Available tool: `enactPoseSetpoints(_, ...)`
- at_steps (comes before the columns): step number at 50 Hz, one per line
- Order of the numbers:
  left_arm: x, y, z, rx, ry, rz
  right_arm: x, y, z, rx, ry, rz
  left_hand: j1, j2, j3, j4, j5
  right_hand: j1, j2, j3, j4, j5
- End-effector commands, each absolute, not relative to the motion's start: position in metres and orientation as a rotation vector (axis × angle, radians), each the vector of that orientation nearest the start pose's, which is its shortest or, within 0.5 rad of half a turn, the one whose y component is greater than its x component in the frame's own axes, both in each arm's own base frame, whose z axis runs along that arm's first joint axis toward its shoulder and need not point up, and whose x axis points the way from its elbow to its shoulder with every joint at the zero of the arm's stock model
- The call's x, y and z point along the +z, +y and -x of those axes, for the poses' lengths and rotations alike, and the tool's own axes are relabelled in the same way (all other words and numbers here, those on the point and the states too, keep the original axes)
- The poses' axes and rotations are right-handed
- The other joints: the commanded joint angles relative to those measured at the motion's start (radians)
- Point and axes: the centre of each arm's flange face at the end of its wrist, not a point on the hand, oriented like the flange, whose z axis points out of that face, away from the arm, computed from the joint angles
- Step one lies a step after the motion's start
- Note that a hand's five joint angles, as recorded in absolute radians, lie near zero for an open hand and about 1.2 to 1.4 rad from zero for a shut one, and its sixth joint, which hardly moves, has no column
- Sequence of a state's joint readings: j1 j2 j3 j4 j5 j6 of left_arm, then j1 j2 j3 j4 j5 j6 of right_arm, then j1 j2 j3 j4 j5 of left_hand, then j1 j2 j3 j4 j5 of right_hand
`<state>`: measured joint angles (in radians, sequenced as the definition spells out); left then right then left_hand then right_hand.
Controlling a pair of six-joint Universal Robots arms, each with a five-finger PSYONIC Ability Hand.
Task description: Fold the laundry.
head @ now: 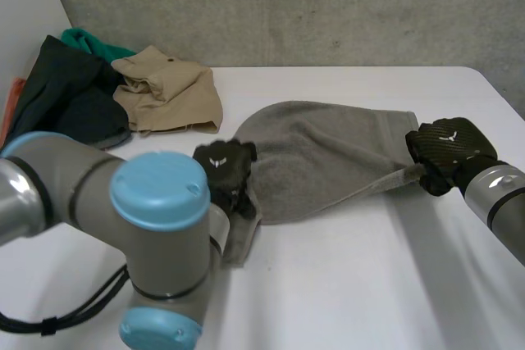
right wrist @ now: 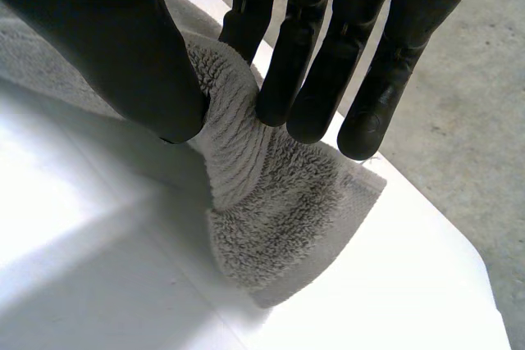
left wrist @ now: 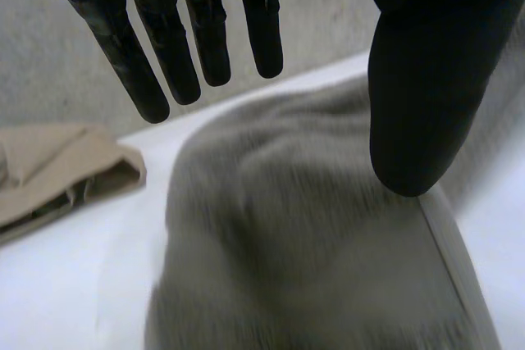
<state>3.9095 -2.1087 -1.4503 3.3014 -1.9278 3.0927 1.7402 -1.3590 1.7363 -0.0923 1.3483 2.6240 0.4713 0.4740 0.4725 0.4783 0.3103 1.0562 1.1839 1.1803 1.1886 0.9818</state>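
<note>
1. Grey towel point(head: 328, 153) lies across the middle of the white worktop point(head: 369, 284). It is rounded and bunched at its left end and drawn narrower toward its right end.
2. My right hand point(head: 447, 149) is at the towel's right end, on the corner nearer to me.
3. In the right wrist view I see that hand's thumb and fingers point(right wrist: 287, 63) pressed together on a gathered tuft of the terry, pinching it. The hemmed corner fans out below the fingertips and hangs above the worktop.
4. Between that pinch and the bulk of the towel, the near edge is pulled into a taut, thin ridge.
5. My left hand point(head: 225, 171) sits at the towel's left end, over its edge.
6. In the left wrist view its fingers point(left wrist: 197, 38) are straight and spread, with the thumb well apart from them and nothing between. The towel lies beyond the fingertips. I cannot tell whether the hand touches the cloth.
7. Below the left hand a narrow strip of towel runs toward me along the worktop, beside the left arm point(head: 156, 219).
8. A crumpled beige garment point(head: 168, 92) lies at the far left of the worktop, near the towel's left end, with a bare strip of worktop between them.
9. A dark garment point(head: 70, 96) lies against the beige one, with a green piece point(head: 86, 38) behind it.
10. A concrete wall point(head: 328, 6) stands behind the worktop.
</note>
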Motion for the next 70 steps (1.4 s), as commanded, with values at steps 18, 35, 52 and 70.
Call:
enactPoseSetpoints(18,0.127,-0.189,0.335,-1.960,2.548,-0.583,0.205,-0.289,-0.192,-1.928,2.326,1.021,0.620,0.618,0.619,0.613,0.607,0.340,0.212,0.216,0.208,0.240)
enactPoseSetpoints(35,0.203,-0.198,0.295,-2.042,2.438,-0.690,0.240,-0.290,-0.180,-2.012,2.332,1.066,0.925,0.922,0.924,0.918,0.911,0.340,0.212,0.216,0.208,0.240)
enactPoseSetpoints(52,0.149,-0.159,0.309,-1.820,2.710,-0.888,0.231,-0.281,-0.183,-1.935,2.334,1.117,-0.158,-0.161,-0.159,-0.165,-0.172,0.340,0.212,0.216,0.208,0.240)
enactPoseSetpoints(70,0.130,-0.182,0.329,-1.840,2.619,-0.774,0.229,-0.282,-0.181,-1.940,2.345,1.119,0.925,0.922,0.924,0.918,0.911,0.340,0.212,0.216,0.208,0.240)
